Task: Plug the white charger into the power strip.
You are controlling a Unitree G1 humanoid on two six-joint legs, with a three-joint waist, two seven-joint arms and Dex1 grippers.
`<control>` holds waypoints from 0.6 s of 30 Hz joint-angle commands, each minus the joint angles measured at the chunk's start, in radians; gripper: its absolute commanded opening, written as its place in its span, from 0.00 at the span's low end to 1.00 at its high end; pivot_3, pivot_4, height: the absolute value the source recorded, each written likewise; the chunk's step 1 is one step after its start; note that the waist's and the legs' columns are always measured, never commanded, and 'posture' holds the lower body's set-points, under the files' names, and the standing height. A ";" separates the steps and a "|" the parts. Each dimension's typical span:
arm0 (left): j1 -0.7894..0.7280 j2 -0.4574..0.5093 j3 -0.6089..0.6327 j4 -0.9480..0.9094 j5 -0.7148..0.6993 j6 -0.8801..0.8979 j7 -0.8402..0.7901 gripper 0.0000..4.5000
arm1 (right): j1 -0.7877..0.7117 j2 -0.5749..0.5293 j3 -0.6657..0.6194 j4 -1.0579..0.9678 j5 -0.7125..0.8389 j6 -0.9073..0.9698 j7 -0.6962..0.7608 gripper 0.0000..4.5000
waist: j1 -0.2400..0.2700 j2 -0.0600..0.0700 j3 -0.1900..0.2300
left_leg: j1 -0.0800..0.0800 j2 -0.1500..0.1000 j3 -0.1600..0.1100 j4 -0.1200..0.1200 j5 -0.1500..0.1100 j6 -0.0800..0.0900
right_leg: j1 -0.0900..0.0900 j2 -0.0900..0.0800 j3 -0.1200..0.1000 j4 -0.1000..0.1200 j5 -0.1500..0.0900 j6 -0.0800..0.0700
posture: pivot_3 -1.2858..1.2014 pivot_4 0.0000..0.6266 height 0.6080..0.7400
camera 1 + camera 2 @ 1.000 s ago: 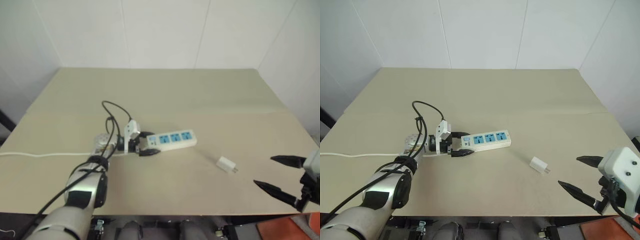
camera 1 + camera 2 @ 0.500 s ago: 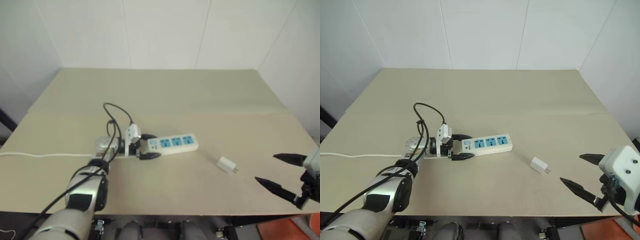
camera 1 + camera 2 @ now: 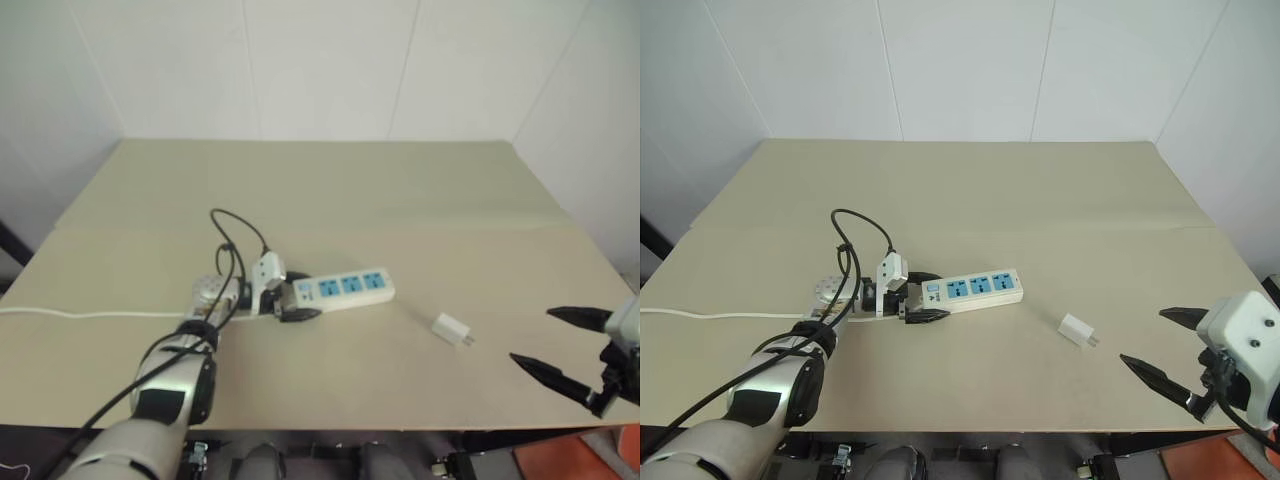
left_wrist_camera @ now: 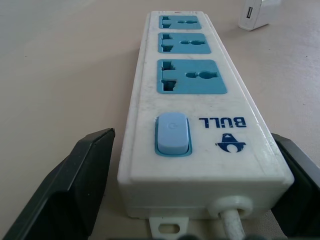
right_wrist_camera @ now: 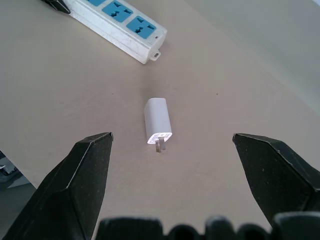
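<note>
**Operator:** White walls, a plain tan bench (image 3: 1040, 190). So where do things stand for you?

**Observer:** Your power strip (image 3: 971, 288) lies flat near the middle of the bench, blue sockets facing up. The left gripper (image 3: 910, 296) straddles its switch end, one black finger on each side. In the left wrist view you can see a gap between the left-hand finger and the casing, so the jaws are open around the strip, not clamped on it. My guess is you've put them there to brace the strip against the push of plugging in.

**Operator:** And the charger?

**Observer:** The white charger (image 3: 1077, 330) lies on its side, apart from the strip and off its far end, toward your right arm. Its prongs point toward the near edge of the bench. The right gripper (image 3: 1170, 352) hovers beyond it with its jaws spread wide and empty, lined up on it in the right wrist view.

**Operator:** Anything you can't make out?

**Observer:** The thin white cord (image 3: 700, 314) runs off the left edge, so its end is out of sight. You can't tell whether the strip's switch (image 4: 173, 134) is on.
</note>
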 commanded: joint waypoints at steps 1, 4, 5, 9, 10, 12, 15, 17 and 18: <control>-0.002 -0.014 0.009 0.010 -0.008 0.032 -0.015 0.79 | -0.013 -0.015 -0.013 -0.005 -0.004 -0.008 -0.008 1.00 | 0.000 0.000 0.000 | 0.000 0.000 0.000 0.000 0.000 0.000 | 0.000 0.000 0.000 0.000 0.000 0.000 | 0.52 0.24 1.00; -0.001 -0.014 0.005 0.007 0.000 0.025 -0.013 0.74 | -0.018 -0.018 -0.009 -0.004 -0.004 -0.007 -0.010 1.00 | 0.000 0.000 0.000 | 0.000 0.000 0.000 0.000 0.000 0.000 | 0.000 0.000 0.000 0.000 0.000 0.000 | 0.52 0.24 1.00; -0.001 -0.015 0.005 0.006 0.000 0.027 -0.011 0.74 | -0.019 -0.022 -0.004 -0.001 -0.005 -0.008 -0.009 1.00 | 0.001 0.000 0.000 | 0.000 0.000 0.000 0.000 0.000 0.000 | 0.000 0.000 0.000 0.000 0.000 0.000 | 0.52 0.24 1.00; -0.004 -0.010 -0.005 -0.006 0.003 0.008 -0.043 0.74 | -0.046 -0.079 0.039 0.022 0.006 0.039 -0.014 1.00 | 0.000 0.000 0.000 | 0.000 0.000 0.000 0.000 0.000 0.000 | 0.000 0.000 0.000 -0.001 0.000 0.000 | 0.52 0.24 1.00; -0.003 -0.007 -0.013 -0.010 0.010 -0.006 -0.050 0.74 | -0.062 -0.101 0.053 0.031 0.017 0.066 -0.021 1.00 | 0.000 0.000 0.000 | 0.000 0.000 0.000 0.000 0.000 0.000 | 0.000 0.000 0.000 -0.001 0.000 0.000 | 0.52 0.24 1.00; -0.003 -0.002 -0.019 -0.019 0.010 -0.020 -0.071 0.74 | -0.111 -0.166 0.101 0.050 0.038 0.125 -0.033 1.00 | 0.000 0.000 0.000 | 0.000 0.000 0.000 0.000 0.000 0.000 | 0.001 0.000 0.000 -0.003 0.000 0.000 | 0.52 0.24 1.00; -0.006 0.007 -0.014 -0.043 -0.020 -0.020 -0.157 0.74 | -0.278 -0.320 0.258 0.100 0.114 0.257 -0.072 1.00 | -0.008 0.001 0.000 | 0.000 0.000 0.001 -0.001 0.000 0.000 | 0.000 -0.001 0.001 -0.004 0.002 -0.001 | 0.52 0.24 1.00; -0.005 0.010 -0.009 -0.059 -0.037 -0.016 -0.199 0.74 | -0.419 -0.383 0.388 0.135 0.156 0.306 -0.108 1.00 | -0.006 0.000 0.000 | -0.001 0.001 0.001 -0.002 0.000 0.000 | 0.000 0.000 0.000 -0.004 0.004 -0.004 | 0.52 0.24 1.00; -0.005 0.010 -0.007 -0.064 -0.042 -0.014 -0.208 0.74 | -0.466 -0.398 0.431 0.145 0.167 0.323 -0.120 1.00 | -0.005 0.000 0.000 | -0.001 0.001 0.000 -0.002 0.000 0.000 | -0.001 0.000 0.000 -0.005 0.005 -0.006 | 0.52 0.24 1.00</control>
